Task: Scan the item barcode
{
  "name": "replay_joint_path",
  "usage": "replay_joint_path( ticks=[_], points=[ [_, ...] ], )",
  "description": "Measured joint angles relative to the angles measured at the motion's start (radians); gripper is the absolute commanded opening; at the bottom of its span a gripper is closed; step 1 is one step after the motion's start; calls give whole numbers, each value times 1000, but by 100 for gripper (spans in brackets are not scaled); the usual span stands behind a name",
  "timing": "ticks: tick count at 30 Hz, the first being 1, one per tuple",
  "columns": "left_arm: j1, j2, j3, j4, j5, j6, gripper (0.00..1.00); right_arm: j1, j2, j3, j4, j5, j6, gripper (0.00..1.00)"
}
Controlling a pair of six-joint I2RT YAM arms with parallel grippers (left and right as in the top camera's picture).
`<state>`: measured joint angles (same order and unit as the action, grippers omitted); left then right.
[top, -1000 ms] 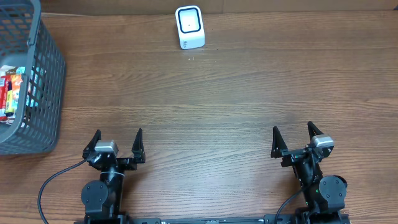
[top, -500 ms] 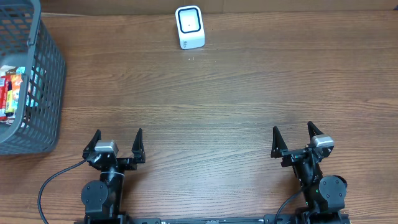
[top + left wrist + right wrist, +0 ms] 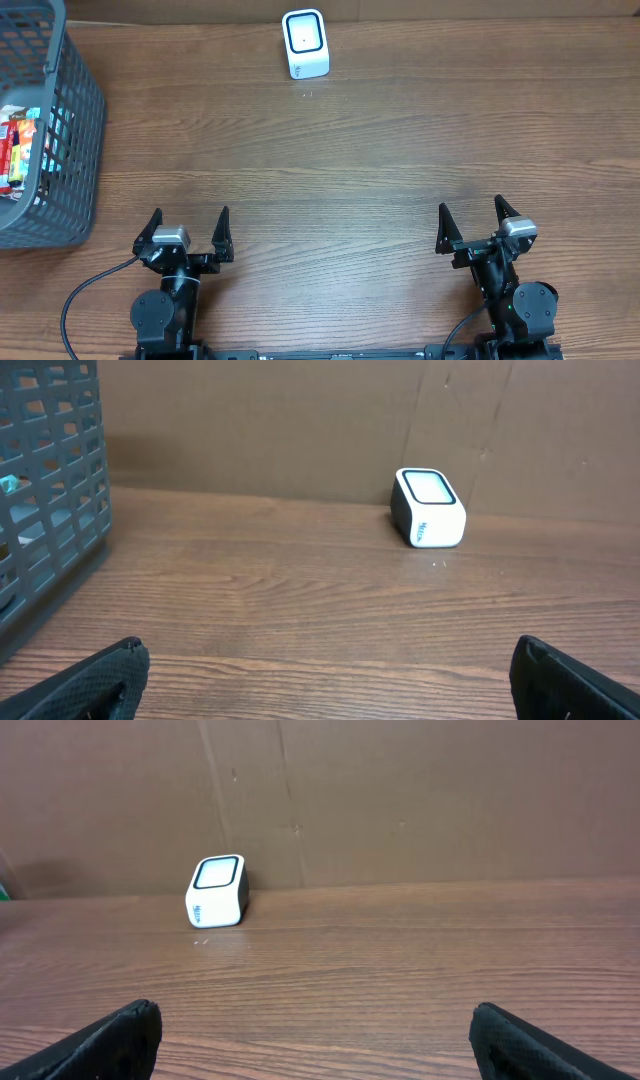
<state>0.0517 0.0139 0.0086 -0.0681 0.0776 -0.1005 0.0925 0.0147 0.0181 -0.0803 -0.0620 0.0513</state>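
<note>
A small white barcode scanner [image 3: 305,43] with a dark window stands at the table's far edge; the left wrist view has the scanner [image 3: 429,508] right of centre, the right wrist view has the scanner [image 3: 217,890] to the left. Red and teal packaged items [image 3: 20,147] lie inside the grey basket [image 3: 72,120] at the far left. My left gripper [image 3: 189,226] rests open at the near left, nothing between its fingers. My right gripper [image 3: 472,217] rests open at the near right, also empty. Both sit far from the scanner.
A brown cardboard wall [image 3: 420,800] stands behind the table's far edge. The basket's mesh wall [image 3: 50,490] fills the left side of the left wrist view. Bare wooden tabletop [image 3: 330,170] lies between the grippers and the scanner.
</note>
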Motion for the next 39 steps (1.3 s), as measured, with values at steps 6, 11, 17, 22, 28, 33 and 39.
replay_joint_path(
  ticks=[6,11,17,22,28,33,39],
  points=[
    [0,0,0,39,-5,-1,100,0,0,0,0,0,0,100],
    [0,0,9,389,74,-1,100,0,0,0,-2,0,0,100],
    [0,7,240,460,110,14,100,0,0,0,-2,0,0,100],
    [0,96,623,264,99,93,100,0,0,0,-2,1,0,100],
    [0,416,1221,-281,-21,138,100,0,-1,0,-3,0,0,100],
    [0,764,1710,-739,-120,163,100,0,-2,0,-2,0,0,100],
    [0,1168,2150,-1185,-143,165,100,0,-2,0,-2,1,0,100]
  ],
)
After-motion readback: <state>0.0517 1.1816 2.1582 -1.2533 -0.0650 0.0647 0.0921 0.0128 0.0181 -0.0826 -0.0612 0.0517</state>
